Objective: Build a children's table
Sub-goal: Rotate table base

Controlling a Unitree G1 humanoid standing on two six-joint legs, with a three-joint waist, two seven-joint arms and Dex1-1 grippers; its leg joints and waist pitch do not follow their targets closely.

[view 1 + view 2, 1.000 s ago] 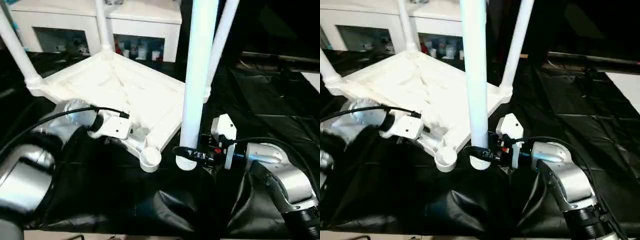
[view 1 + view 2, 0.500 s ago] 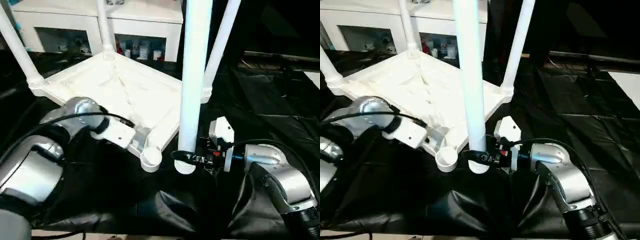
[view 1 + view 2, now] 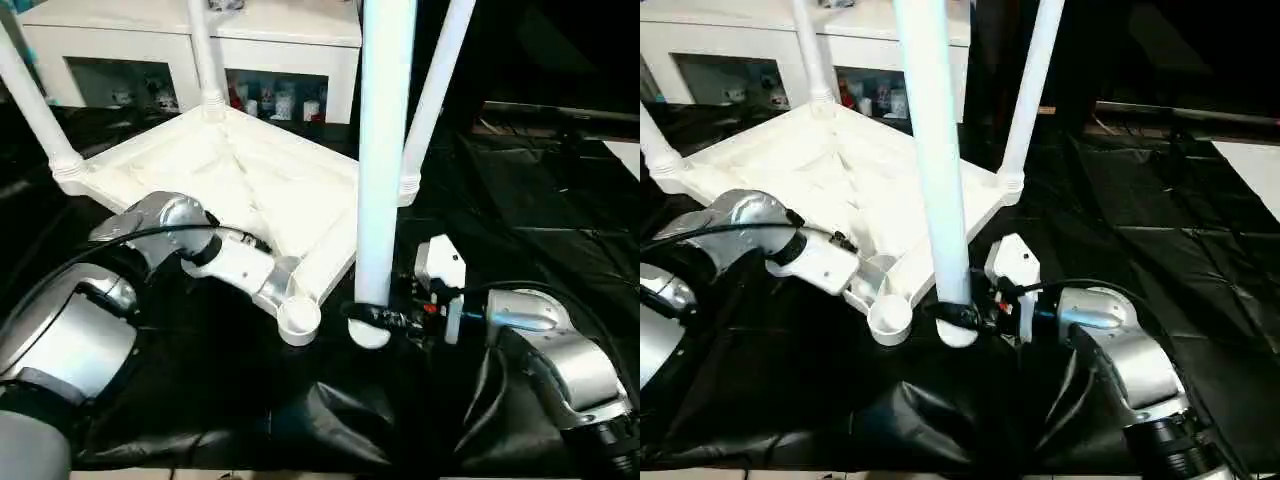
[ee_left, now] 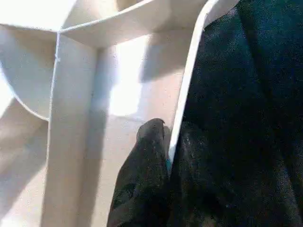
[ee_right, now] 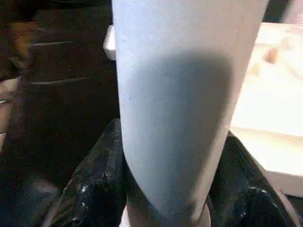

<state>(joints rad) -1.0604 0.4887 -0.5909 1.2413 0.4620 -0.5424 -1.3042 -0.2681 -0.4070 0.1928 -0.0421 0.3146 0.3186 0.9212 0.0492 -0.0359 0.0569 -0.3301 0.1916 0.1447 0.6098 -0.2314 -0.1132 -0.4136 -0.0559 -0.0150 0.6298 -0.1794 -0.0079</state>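
Tabletop (image 3: 235,180), white plastic and flipped ribbed side up, lies on the black-draped work table (image 3: 560,220) with three legs (image 3: 205,50) already standing up from its corner sockets. The near corner's empty socket (image 3: 298,318) faces the robot. Just beside that socket, the fourth leg (image 3: 385,150) stands upright, apart from it, its lower end clamped between the two black fingers of the right gripper (image 3: 378,318). The left gripper (image 4: 168,156) pinches the thin rim of the tabletop close to the empty socket, one finger (image 4: 147,156) inside against the ribs. Behind stands a white cabinet (image 3: 290,40) with small bottles.
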